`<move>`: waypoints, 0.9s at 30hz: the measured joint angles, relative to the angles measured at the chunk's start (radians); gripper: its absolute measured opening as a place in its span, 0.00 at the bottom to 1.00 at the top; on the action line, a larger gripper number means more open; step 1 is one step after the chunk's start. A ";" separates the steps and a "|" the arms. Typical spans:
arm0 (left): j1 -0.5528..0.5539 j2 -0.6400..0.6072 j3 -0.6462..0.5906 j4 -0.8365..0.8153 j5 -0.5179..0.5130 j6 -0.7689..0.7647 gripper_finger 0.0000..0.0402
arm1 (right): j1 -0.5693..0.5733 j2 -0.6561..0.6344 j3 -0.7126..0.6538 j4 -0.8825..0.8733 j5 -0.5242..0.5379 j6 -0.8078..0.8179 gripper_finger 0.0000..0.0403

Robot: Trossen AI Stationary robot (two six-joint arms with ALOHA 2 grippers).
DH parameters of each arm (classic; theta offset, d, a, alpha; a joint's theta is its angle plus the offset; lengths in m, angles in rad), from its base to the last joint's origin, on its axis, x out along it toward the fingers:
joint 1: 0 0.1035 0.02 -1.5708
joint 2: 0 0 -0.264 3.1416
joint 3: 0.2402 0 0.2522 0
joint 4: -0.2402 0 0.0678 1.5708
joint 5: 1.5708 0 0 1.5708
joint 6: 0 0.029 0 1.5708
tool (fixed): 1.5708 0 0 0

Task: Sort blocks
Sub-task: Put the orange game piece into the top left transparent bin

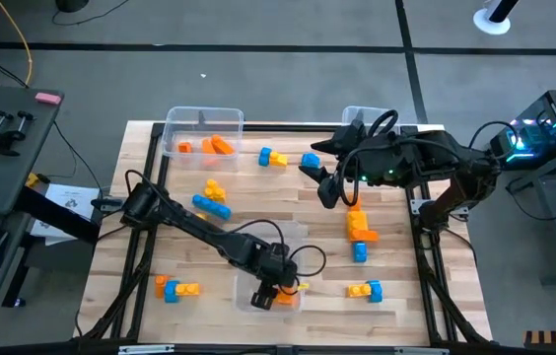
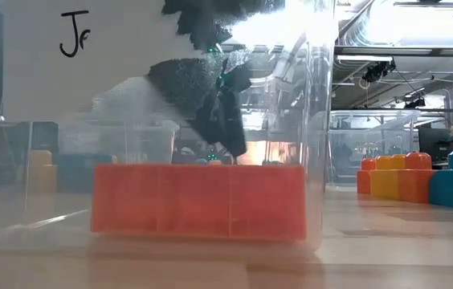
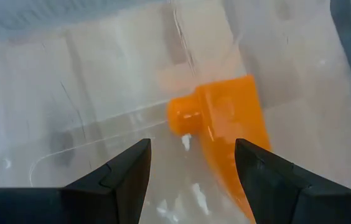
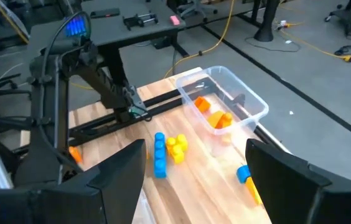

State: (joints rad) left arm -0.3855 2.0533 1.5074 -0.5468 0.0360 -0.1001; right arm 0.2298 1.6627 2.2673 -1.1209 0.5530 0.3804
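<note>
On the wooden worktop (image 1: 258, 202), blocks (image 1: 212, 197) lie scattered. A clear bin (image 1: 202, 130) far left holds orange ones. The left gripper (image 1: 265, 296), jaws released, hangs over a near bin's orange block (image 3: 225, 118). The right gripper (image 1: 319, 158) hovers far right, jaws apart, empty.

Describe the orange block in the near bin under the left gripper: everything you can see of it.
The orange block is a glossy plastic brick, a round stud showing at one end. It lies flat on the floor of the clear bin at the table's near edge. The left gripper hovers open above it, fingers either side, not touching it.
</note>
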 joint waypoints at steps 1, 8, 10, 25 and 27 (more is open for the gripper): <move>0.000 0.000 0.000 0.003 0.001 -0.006 0.54 | 0.000 0.000 0.000 0.000 -0.005 -0.003 0.68; 0.006 0.003 0.000 0.017 0.091 -0.080 0.54 | 0.000 0.000 0.000 -0.005 -0.007 -0.018 0.68; 0.006 0.005 0.000 0.012 0.067 -0.077 0.54 | 0.000 0.000 0.000 -0.005 -0.007 -0.022 0.68; 0.018 0.054 0.002 0.018 0.082 -0.099 0.54 | 0.000 0.000 0.000 -0.008 -0.007 -0.034 0.68; 0.023 0.045 0.000 0.005 0.063 -0.089 0.54 | 0.000 0.000 0.000 -0.009 -0.007 -0.042 0.68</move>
State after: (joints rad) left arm -0.3622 2.0978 1.5078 -0.5422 0.0994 -0.1887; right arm 0.2298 1.6627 2.2670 -1.1297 0.5457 0.3383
